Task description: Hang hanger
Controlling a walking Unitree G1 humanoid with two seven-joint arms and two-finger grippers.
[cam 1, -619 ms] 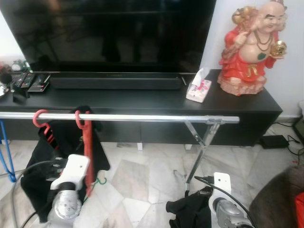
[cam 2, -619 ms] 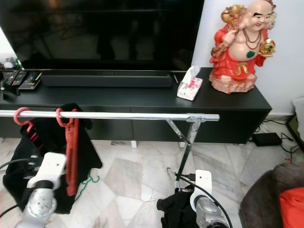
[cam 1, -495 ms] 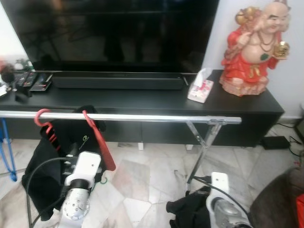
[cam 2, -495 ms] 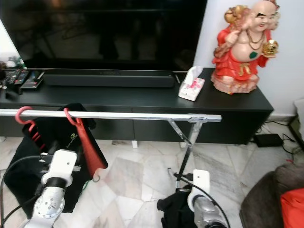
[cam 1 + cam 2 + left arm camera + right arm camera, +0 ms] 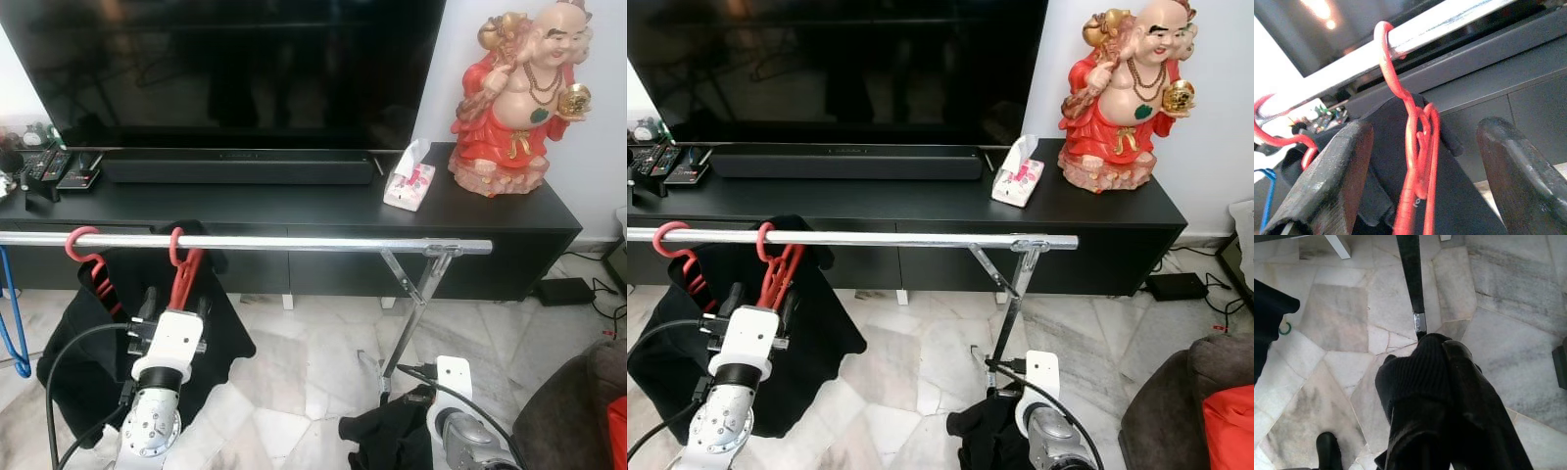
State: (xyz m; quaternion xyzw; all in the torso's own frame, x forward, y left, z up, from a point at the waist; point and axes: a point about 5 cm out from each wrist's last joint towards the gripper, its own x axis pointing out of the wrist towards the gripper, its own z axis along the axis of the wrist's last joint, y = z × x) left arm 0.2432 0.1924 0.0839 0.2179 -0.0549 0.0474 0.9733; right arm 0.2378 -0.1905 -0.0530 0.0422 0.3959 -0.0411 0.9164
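Red hanger (image 5: 1413,147) between open left gripper (image 5: 1425,196) fingers.

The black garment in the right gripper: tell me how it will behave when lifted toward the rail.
Probably floppy: the black garment droops in soft folds from the right gripper, clamped on it low above the marble floor. Likely light for its size, as it looks knitted and thin. It may swing and snag near the rail's leg.
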